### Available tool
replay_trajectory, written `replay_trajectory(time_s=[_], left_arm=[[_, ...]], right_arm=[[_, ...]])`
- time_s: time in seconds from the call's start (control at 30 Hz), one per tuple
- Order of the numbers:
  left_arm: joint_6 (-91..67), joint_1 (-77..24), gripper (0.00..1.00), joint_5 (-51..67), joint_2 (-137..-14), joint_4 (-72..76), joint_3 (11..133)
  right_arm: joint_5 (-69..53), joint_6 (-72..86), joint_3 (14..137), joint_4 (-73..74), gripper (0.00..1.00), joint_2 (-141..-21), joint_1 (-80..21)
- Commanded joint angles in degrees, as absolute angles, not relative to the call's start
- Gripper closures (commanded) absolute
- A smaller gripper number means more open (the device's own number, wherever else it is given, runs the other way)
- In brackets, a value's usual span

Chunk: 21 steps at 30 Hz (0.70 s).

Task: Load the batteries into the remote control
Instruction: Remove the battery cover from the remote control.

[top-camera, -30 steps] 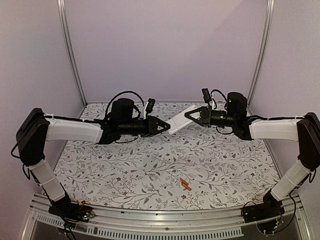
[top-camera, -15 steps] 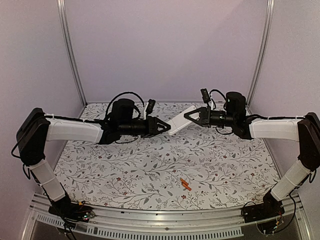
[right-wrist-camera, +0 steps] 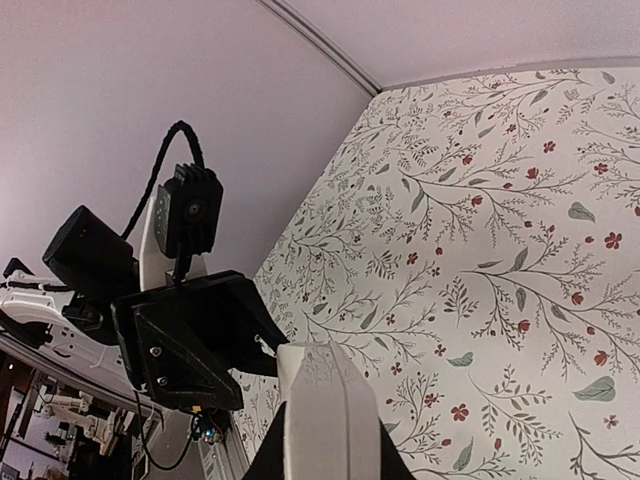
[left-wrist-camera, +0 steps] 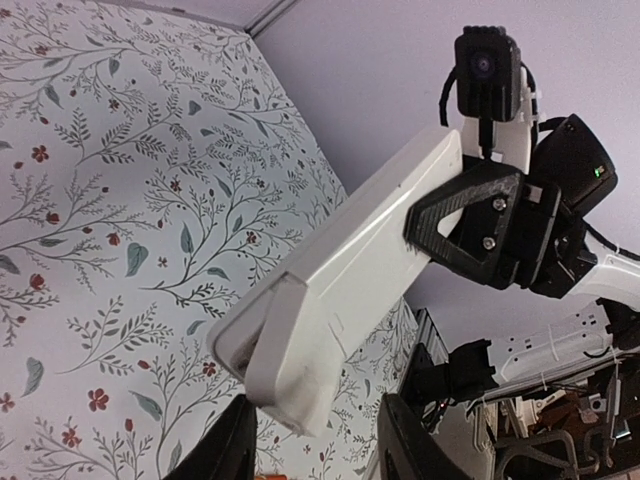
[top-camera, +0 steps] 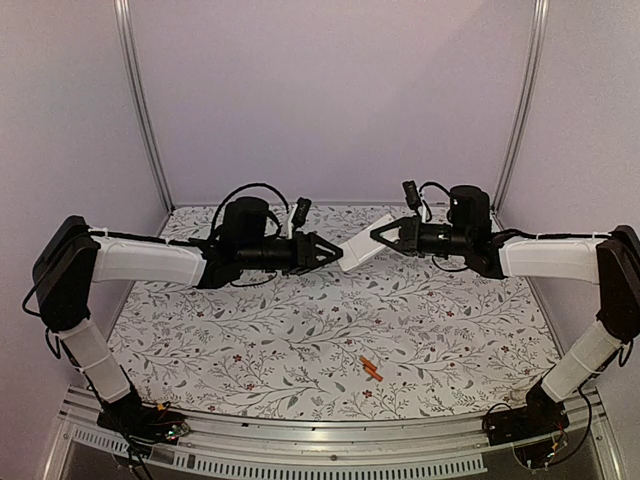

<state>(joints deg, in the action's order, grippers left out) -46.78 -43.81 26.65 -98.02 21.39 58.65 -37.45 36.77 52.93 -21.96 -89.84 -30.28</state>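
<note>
Floral table (top-camera: 300,330) in a lilac booth: the remote control (top-camera: 361,247) hangs between two hands.
The right hand (top-camera: 376,236) clamps one end; the left hand (top-camera: 336,253) stands part-open, jaws loosely either side of the other end. Both batteries (top-camera: 371,368) lie on the table, well apart from both hands. Best to draw the left hand straight back, right grip firm.

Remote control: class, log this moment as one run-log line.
remote control: held off table | right gripper: jaws shut on one end | left gripper: jaws open around other end | batteries: on table, unloaded
</note>
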Motion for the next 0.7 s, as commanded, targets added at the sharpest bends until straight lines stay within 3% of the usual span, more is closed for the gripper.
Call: replay_trajectory(time_s=[0.0,0.67], left_arm=[[-46.15,-44.2,0.6,27.62,-97.94,22.87,59.28],[-48.03,-44.13,0.85,29.52,-100.2,27.47,59.88]], right_arm=[[-36.35,35.68,53.52,-21.3,1.0,-88.75,-30.3],[-39.37,37.0,54.05,-23.02,1.0,-89.13,-30.34]])
